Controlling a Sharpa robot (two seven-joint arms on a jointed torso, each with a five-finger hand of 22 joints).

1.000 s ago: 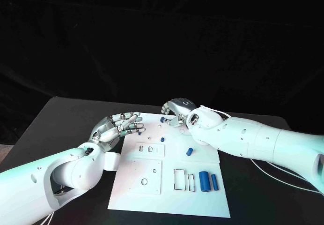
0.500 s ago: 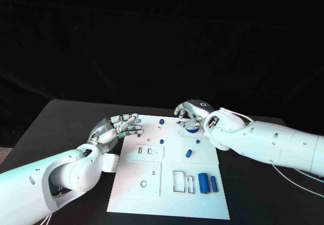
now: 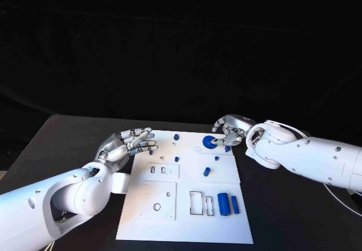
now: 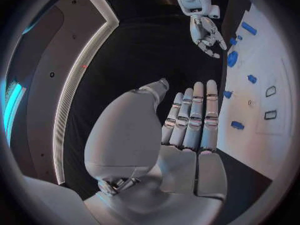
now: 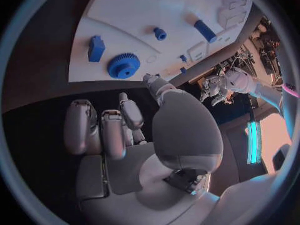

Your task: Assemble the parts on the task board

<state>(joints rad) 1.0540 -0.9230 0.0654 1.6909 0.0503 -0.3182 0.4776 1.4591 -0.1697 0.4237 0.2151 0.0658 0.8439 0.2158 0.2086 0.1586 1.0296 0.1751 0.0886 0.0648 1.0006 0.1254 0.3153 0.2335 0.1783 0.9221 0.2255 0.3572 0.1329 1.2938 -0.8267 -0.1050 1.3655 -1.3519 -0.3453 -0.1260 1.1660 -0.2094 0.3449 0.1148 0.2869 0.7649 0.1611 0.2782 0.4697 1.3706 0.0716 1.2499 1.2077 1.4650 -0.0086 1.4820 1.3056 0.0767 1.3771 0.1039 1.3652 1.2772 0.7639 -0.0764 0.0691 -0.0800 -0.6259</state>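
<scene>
White task board [image 3: 143, 219] on black table [image 3: 68, 136], blue gear [image 3: 209, 140] beside empty, loosely curled right robot hand [image 3: 230, 132], left robot hand [image 3: 124, 145] released, fingers apart

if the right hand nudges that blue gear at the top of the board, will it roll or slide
The blue gear lies flat on the task board, so a nudge would probably slide it, not roll it. Its toothed rim should give fingers some bite, so it likely isn't slippery. It looks small and rigid, probably light. The right hand hovers beside it, holding nothing.

Glossy white arms with dark screws, silver left hand [image 3: 124, 146]
</scene>
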